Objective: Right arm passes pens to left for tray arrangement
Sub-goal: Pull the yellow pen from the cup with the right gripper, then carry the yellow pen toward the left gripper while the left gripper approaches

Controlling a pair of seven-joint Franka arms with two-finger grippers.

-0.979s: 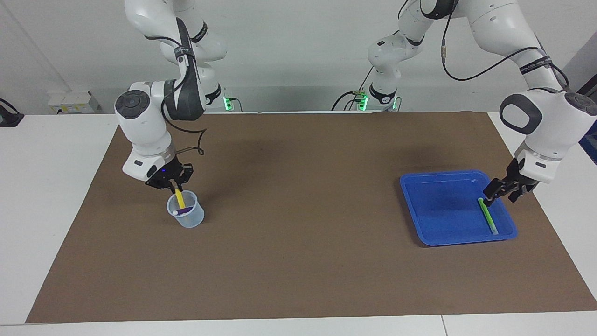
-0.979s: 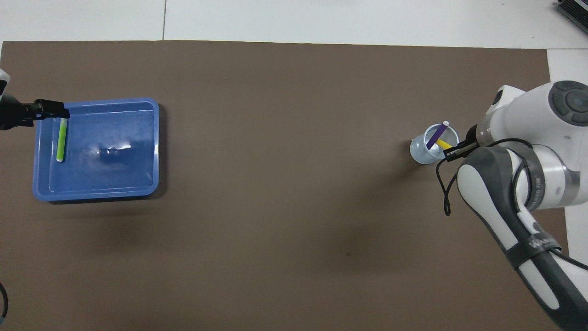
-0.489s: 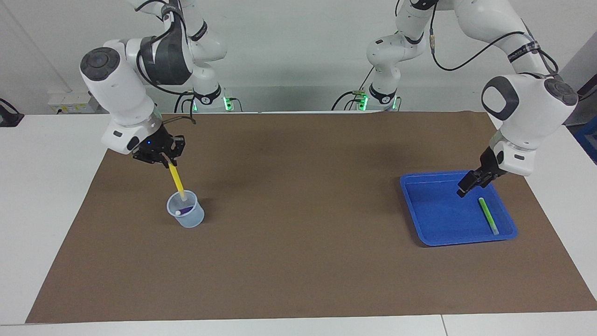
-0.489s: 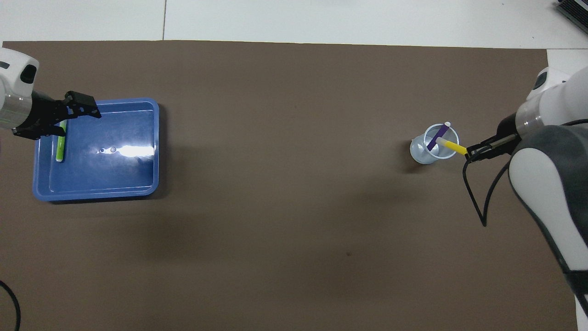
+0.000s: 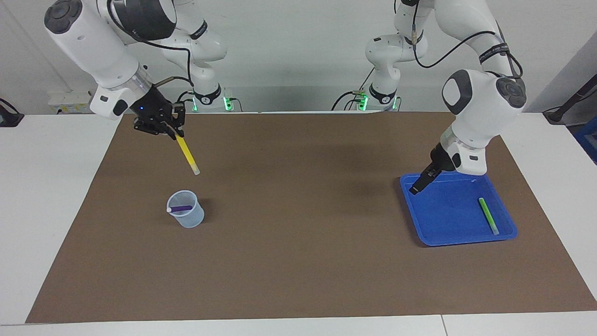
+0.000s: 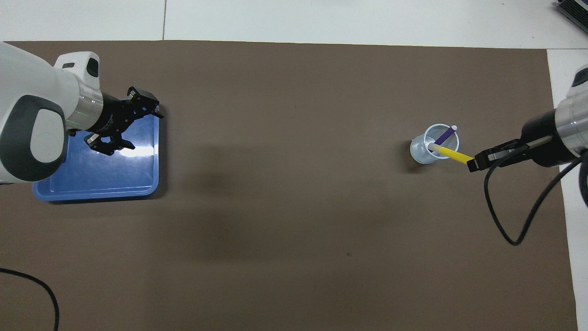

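One pen is in the air on my side: the right gripper (image 5: 173, 132) has its fingertips pinched shut on the upper end of the yellow pen (image 5: 187, 154), which hangs slanted with its pale tip pointing down and toward the middle of the bench, over the brown mat (image 5: 298, 261) between the robots and the cup (image 5: 186, 215). From the facing view I read the tip as clear of the cup, though from overhead it overlaps the rim. The purple pen (image 5: 181, 208) lies tilted inside the cup, and the green pen (image 5: 488, 215) lies flat in the blue tray (image 5: 433, 233), along the tray's edge at the left arm's end of the bench. The left gripper (image 6: 123, 127) stands wide open and holds nothing; it hangs over the tray's corner nearest the right arm, pointing toward the middle of the bench. What I judge the handover turns on is the gap: the two grippers are well apart, with the whole middle of the mat between them, so both arms must travel inward. I would want the yellow pen's free lower length presented crosswise to the left gripper's open jaws, since only that part is there to take.
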